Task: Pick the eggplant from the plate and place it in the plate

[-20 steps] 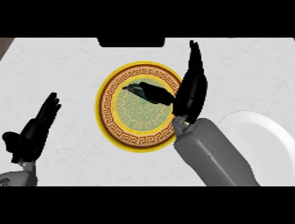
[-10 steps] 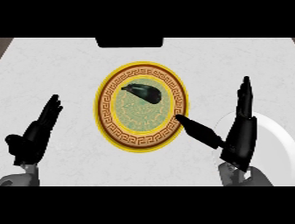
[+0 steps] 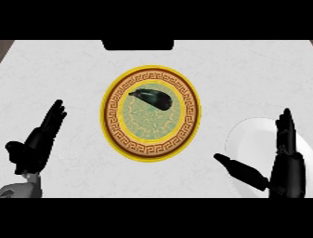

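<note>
Dark eggplant (image 3: 152, 98) lies on the gold-rimmed plate (image 3: 121, 135); the white plate (image 3: 251, 135) holds nothing visible; both the left hand (image 3: 39, 139) and the right hand (image 3: 285, 158) are open, holding nothing; this fits either end of the job.

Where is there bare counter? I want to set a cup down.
Bare counter lies left of the patterned plate, above the left hand, and top right. Crowded lower right: right hand over the white plate.

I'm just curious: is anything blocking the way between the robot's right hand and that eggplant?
Nothing visible. The eggplant lies uncovered on the patterned plate; only bare counter separates it from the open right hand.
</note>
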